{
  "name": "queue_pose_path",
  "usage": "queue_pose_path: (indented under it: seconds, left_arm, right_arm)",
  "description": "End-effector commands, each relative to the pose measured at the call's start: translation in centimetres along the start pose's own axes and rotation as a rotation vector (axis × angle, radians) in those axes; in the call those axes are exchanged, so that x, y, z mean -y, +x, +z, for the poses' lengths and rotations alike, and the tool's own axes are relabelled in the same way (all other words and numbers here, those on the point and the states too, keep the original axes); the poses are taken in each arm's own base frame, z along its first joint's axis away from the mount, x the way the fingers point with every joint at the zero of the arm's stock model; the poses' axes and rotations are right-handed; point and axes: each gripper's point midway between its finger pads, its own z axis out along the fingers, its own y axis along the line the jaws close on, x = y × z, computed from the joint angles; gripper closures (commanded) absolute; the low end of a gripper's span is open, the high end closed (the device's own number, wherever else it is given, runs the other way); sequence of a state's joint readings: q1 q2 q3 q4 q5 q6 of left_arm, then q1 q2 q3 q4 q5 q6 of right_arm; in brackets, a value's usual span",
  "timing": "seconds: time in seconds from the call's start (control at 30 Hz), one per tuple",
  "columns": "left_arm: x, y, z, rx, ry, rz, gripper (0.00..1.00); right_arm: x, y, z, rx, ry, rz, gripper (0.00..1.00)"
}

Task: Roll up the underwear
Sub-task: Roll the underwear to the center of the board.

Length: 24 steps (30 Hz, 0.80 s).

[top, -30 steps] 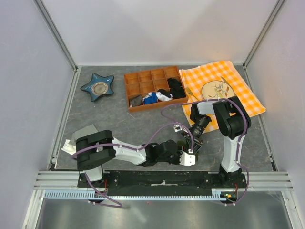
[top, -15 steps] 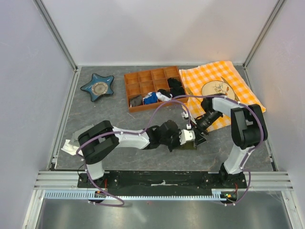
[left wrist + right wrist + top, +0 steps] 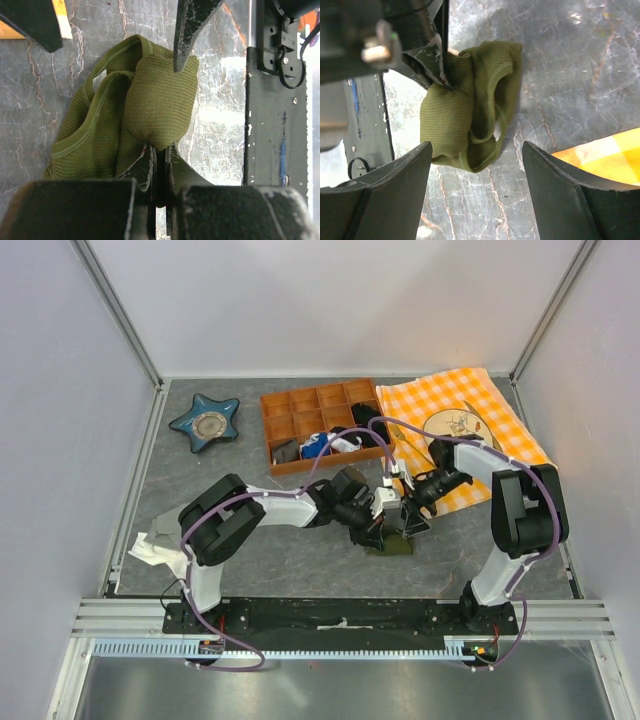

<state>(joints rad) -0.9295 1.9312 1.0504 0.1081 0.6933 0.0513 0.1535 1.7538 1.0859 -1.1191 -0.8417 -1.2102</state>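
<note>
Underwear [image 3: 392,540] of dark olive-green, finely ribbed knit lies on the grey, marbled, slightly glossy desk [image 3: 200,470]. It sits on the near side of the orange-brown wooden compartment tray [image 3: 320,466], just past that tray's right front corner and well apart from it. An orange-and-white checked cloth [image 3: 500,430] lies to the right of the tray.

By the look of it the rolling is partway done. One part of the underwear [image 3: 155,100] is turned over into a plump, rounded fold, soft and matte. The stitched leg loops and hems spill out loose beside it, so the bundle [image 3: 465,115] reads as a lump and not a tight cylinder. What seems left is to gather those loops in and wind the cloth to its end.

The left hand [image 3: 159,155] is clenched, its scuffed black fingers pinching the lower edge of the rounded fold. The right hand [image 3: 476,150] is spread wide and grips nothing. Its hard black fingers stand on either side of the bundle, and in the left wrist view one tip sits at the top of the fold. Whether it touches the cloth I cannot tell.
</note>
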Motion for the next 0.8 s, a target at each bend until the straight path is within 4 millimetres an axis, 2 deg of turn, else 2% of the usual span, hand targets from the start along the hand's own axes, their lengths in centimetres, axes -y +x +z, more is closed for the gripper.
queue_pose_path:
  seconds: [0.0, 0.23, 0.43, 0.57, 0.63, 0.77]
  left_arm:
    - [-0.2, 5.8, -0.2, -0.154, 0.024, -0.395, 0.98]
    - [-1.3, 5.5, 0.0, -0.138, 0.0, -0.454, 0.98]
    - [-2.4, 5.3, 0.2, -0.131, -0.035, -0.486, 0.98]
    - [-2.7, 5.6, 0.1, -0.132, -0.053, -0.502, 0.98]
    - [-2.7, 5.7, 0.1, -0.132, -0.059, -0.503, 0.98]
    - [-2.9, 5.7, 0.1, -0.132, -0.065, -0.506, 0.98]
  right_arm:
    - [0.2, -1.6, 1.4, 0.046, -0.016, -0.036, 0.2]
    - [0.4, 0.0, 3.4, -0.045, -0.049, 0.058, 0.19]
    - [-1.7, 0.7, 4.8, -0.099, -0.151, 0.094, 0.18]
    - [-1.8, 0.4, 4.8, -0.109, -0.167, 0.124, 0.18]
    - [-2.6, 0.1, 4.9, -0.099, -0.215, 0.16, 0.18]
    - [-2.9, -0.9, 4.6, -0.079, -0.262, 0.169, 0.18]
